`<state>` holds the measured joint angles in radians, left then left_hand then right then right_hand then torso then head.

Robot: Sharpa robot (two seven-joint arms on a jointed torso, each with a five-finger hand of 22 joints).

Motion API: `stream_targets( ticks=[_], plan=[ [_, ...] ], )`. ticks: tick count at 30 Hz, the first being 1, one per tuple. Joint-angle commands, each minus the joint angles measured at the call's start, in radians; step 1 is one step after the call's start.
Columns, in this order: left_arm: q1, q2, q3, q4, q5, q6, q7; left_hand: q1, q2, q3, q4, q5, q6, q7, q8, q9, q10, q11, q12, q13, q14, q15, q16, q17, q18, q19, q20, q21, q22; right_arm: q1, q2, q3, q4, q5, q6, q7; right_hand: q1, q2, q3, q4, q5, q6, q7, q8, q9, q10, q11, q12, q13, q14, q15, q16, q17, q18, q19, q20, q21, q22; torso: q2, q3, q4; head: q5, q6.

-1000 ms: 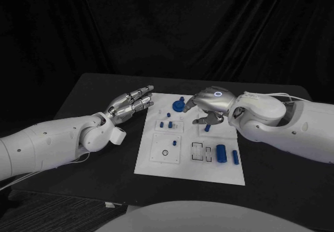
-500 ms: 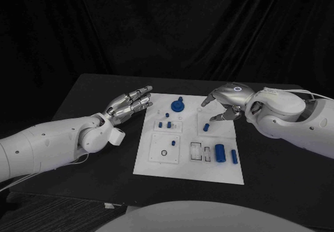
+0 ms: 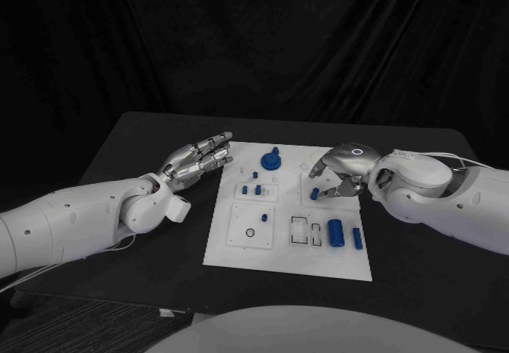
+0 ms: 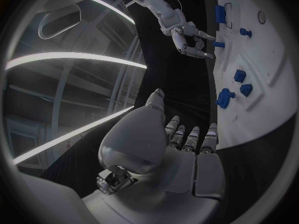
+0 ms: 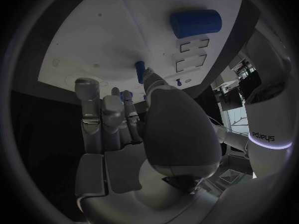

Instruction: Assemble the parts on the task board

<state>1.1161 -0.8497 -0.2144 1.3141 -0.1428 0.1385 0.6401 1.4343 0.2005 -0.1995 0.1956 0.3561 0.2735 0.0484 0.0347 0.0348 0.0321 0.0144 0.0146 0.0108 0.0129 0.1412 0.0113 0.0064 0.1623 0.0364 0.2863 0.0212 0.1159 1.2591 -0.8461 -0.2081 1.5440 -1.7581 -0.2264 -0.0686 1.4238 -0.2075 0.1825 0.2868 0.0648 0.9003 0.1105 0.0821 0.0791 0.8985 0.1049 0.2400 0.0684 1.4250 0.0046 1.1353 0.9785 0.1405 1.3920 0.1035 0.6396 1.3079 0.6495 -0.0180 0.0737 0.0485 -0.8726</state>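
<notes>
The white task board [image 3: 285, 254] lies in the middle of the black table. My left hand [image 3: 198, 158] hovers flat and open beside the board's far left corner, holding nothing; the left wrist view shows it [image 4: 174, 149] with fingers stretched toward the board [image 4: 274, 99]. My right hand [image 3: 340, 170] hangs over the board's right part, fingers spread and pointing down. Its thumb tip sits right beside a short blue peg [image 3: 315, 194], [image 5: 139, 72] standing on the board. No finger closes round the peg. The left wrist view shows the right hand [image 4: 187, 35] next to that peg [image 4: 218, 44].
A round blue knob part [image 3: 273, 159] stands at the board's far middle. Two small blue pegs [image 3: 252, 190] and another single one [image 3: 263, 218] stand left of centre. A large blue cylinder [image 3: 336, 231], [image 5: 196, 22] and a thinner one [image 3: 359, 238] lie near rectangular slots [image 3: 309, 231].
My right hand swung from over the board's far middle out to the right, then came back down beside the short blue peg. The left hand has stayed put.
</notes>
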Motion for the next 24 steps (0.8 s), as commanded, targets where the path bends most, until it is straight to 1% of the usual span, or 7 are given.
stream_targets(
  ticks=[1, 7, 8, 10, 14, 19, 24],
  plan=[
    [-0.003, 0.001, 0.001, 0.001, 0.006, 0.009, 0.016, 0.006, 0.004, -0.001, -0.004, 0.004, 0.005, 0.002, 0.007, 0.001, -0.002, 0.004, 0.005, 0.000, 0.002, 0.008, 0.006, 0.001, 0.019, 0.004, 0.001, 0.004, 0.001, -0.009, 0.008, 0.001, -0.007, 0.008, 0.006, 0.021, 0.008, 0.014, 0.008, -0.005, -0.007, 0.008, 0.012, 0.007, -0.001, 0.020, -0.004, 0.006, -0.001, 0.002, 0.002, 0.000, -0.004, -0.005, 0.002, 0.002, 0.001, 0.080, 0.000, -0.0001, 0.0000, 0.000, 0.000],
    [-0.009, 0.001, 0.001, 0.000, 0.006, 0.010, 0.017, 0.007, 0.005, 0.000, -0.005, 0.005, 0.004, 0.003, 0.007, 0.001, -0.002, 0.005, 0.005, 0.000, 0.002, 0.008, 0.006, 0.001, 0.018, 0.005, 0.002, 0.004, 0.001, -0.023, 0.027, 0.001, -0.021, 0.009, 0.009, 0.039, 0.035, 0.026, 0.019, -0.024, 0.007, 0.022, 0.017, 0.010, -0.002, 0.045, -0.009, 0.004, 0.000, -0.001, -0.002, -0.005, -0.011, -0.003, 0.001, 0.000, -0.003, 0.080, 0.000, 0.0001, 0.0012, -0.001, 0.000],
    [-0.009, 0.001, 0.001, 0.000, 0.006, 0.011, 0.017, 0.007, 0.005, 0.000, -0.006, 0.006, 0.004, 0.003, 0.007, 0.001, -0.002, 0.005, 0.005, 0.000, 0.002, 0.009, 0.006, 0.001, 0.018, 0.005, 0.002, 0.004, 0.001, -0.024, 0.029, 0.001, -0.023, 0.009, 0.010, 0.041, 0.041, 0.028, 0.022, -0.029, 0.017, 0.026, 0.018, 0.011, -0.002, 0.051, -0.010, 0.004, 0.000, -0.001, -0.002, -0.006, -0.012, -0.003, 0.001, 0.000, -0.004, 0.080, 0.000, 0.0002, 0.0011, -0.001, 0.000],
    [-0.011, 0.001, 0.001, -0.001, 0.006, 0.012, 0.016, 0.008, 0.005, 0.000, -0.006, 0.006, 0.004, 0.003, 0.007, 0.001, -0.002, 0.005, 0.006, 0.000, 0.002, 0.009, 0.006, 0.001, 0.018, 0.005, 0.002, 0.004, 0.001, -0.028, 0.035, 0.001, -0.026, 0.009, 0.009, 0.046, 0.060, 0.035, 0.033, -0.048, 0.063, 0.037, 0.021, 0.013, -0.001, 0.062, -0.011, 0.000, 0.000, -0.002, -0.003, -0.008, -0.014, -0.004, 0.001, -0.001, -0.006, 0.080, 0.000, 0.0002, 0.0012, -0.001, 0.000],
    [-0.013, 0.002, 0.001, -0.001, 0.006, 0.013, 0.016, 0.008, 0.005, 0.000, -0.006, 0.006, 0.004, 0.003, 0.007, 0.001, -0.002, 0.005, 0.006, 0.000, 0.002, 0.009, 0.006, 0.001, 0.018, 0.005, 0.002, 0.004, 0.001, -0.032, 0.041, 0.001, -0.030, 0.009, 0.008, 0.053, 0.091, 0.047, 0.073, -0.082, 0.144, 0.087, 0.020, 0.032, 0.011, 0.104, -0.013, -0.006, -0.001, -0.003, -0.003, -0.007, -0.014, -0.004, 0.001, -0.002, -0.006, 0.081, 0.000, 0.0003, 0.0013, 0.001, 0.000],
    [-0.015, 0.001, 0.001, -0.001, 0.006, 0.015, 0.015, 0.011, 0.007, 0.002, -0.011, 0.009, 0.005, 0.005, 0.007, 0.001, -0.001, 0.008, 0.007, 0.001, 0.003, 0.010, 0.007, 0.002, 0.018, 0.006, 0.002, 0.005, 0.002, -0.033, 0.042, 0.001, -0.032, 0.009, 0.013, 0.053, 0.100, 0.048, 0.111, -0.095, 0.167, 0.119, 0.019, 0.042, 0.020, 0.151, -0.016, -0.012, -0.002, -0.004, -0.003, -0.008, -0.015, -0.005, 0.001, -0.003, -0.002, 0.083, 0.000, 0.0000, 0.0010, 0.002, 0.000],
    [-0.016, 0.001, 0.001, -0.001, 0.006, 0.018, 0.012, 0.012, 0.007, 0.002, -0.014, 0.010, 0.006, 0.007, 0.007, 0.001, 0.001, 0.012, 0.008, 0.001, 0.003, 0.012, 0.007, 0.002, 0.018, 0.007, 0.002, 0.005, 0.002, -0.034, 0.040, 0.001, -0.029, 0.009, 0.018, 0.052, 0.097, 0.041, 0.155, -0.107, 0.173, 0.165, 0.022, 0.057, 0.034, 0.215, -0.028, -0.022, -0.003, -0.004, -0.012, -0.009, -0.017, -0.004, 0.000, -0.010, 0.005, 0.084, 0.000, -0.0001, 0.0013, 0.002, 0.000]
  ],
)
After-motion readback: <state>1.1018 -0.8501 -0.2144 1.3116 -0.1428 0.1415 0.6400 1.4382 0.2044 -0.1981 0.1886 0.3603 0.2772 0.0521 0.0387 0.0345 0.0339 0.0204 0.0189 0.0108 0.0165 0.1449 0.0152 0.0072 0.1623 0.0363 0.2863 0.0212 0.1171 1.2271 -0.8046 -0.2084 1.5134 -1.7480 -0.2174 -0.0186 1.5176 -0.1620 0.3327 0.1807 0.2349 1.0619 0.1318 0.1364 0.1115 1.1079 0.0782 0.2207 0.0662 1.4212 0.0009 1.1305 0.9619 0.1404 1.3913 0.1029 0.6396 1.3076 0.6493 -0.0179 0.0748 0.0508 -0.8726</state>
